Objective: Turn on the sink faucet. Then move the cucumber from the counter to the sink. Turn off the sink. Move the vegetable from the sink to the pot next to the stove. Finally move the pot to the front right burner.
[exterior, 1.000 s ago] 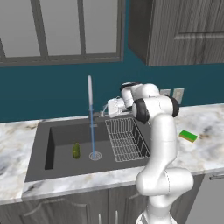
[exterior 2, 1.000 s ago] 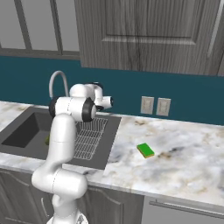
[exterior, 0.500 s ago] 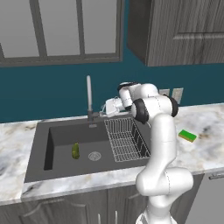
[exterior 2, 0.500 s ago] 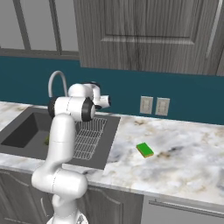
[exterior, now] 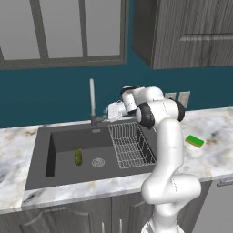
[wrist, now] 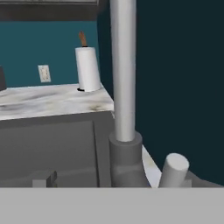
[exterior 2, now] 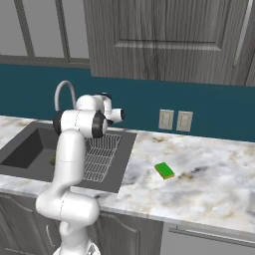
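The sink faucet (exterior: 92, 98) stands behind the sink (exterior: 63, 136), and no water runs from it. My gripper (exterior: 109, 113) hovers just right of the faucet's dark base, over the basin's back rim; its fingers are too small to read. In the hand view the faucet spout (wrist: 122, 70) rises close ahead, and the lever handle (wrist: 175, 169) sits low at the right. The cucumber (exterior: 78, 157) lies on the basin floor left of the drain (exterior: 98, 162). A sliver of the cucumber (exterior 2: 52, 160) peeks past my arm. The pot and the stove are out of view.
A wire rack (exterior: 132, 144) fills the basin's right part. A green sponge (exterior: 195, 141) lies on the marble counter (exterior: 214, 145) to the right. A paper towel roll (wrist: 88, 68) stands on the far counter. Wall outlets (exterior 2: 174, 120) sit above the counter.
The water stream that ran from the faucet a second ago has stopped. My gripper has stayed beside the faucet base.
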Controlling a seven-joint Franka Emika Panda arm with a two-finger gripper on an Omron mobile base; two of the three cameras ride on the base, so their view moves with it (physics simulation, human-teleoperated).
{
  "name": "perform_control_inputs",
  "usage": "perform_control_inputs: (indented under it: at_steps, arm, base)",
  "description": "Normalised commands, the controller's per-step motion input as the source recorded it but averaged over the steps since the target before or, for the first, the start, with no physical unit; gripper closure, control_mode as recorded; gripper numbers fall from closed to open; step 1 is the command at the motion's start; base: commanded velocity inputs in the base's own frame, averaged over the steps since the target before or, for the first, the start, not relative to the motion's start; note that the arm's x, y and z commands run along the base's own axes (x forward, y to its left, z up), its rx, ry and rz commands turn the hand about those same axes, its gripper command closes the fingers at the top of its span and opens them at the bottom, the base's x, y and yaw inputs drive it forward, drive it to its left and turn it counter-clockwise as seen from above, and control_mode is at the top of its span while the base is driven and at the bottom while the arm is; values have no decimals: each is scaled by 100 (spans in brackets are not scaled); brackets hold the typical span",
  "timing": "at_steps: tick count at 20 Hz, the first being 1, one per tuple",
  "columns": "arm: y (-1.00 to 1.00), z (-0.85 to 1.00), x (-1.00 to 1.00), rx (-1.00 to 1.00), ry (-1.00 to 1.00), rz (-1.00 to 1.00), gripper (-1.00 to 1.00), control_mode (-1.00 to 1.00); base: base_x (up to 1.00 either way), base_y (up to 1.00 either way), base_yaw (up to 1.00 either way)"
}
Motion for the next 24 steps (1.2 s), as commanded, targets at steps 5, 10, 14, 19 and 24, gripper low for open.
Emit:
perform_control_inputs:
  at_steps: [5, 10, 14, 19, 24]
  arm:
    - [-27, 0, 0, 2, -5, 0, -100, -100]
    - [-43, 0, 0, 5, -5, 0, -100, -100]
    - [-35, 0, -16, 7, -5, 0, -100, -100]
    - [-1, 22, -57, 6, -8, -3, -100, -100]
    - [5, 40, -66, 3, -9, -3, -100, -100]
  base:
    - [0, 0, 0]
    - [0, 0, 0]
    - [0, 0, 0]
    - [0, 0, 0]
    - [0, 0, 0]
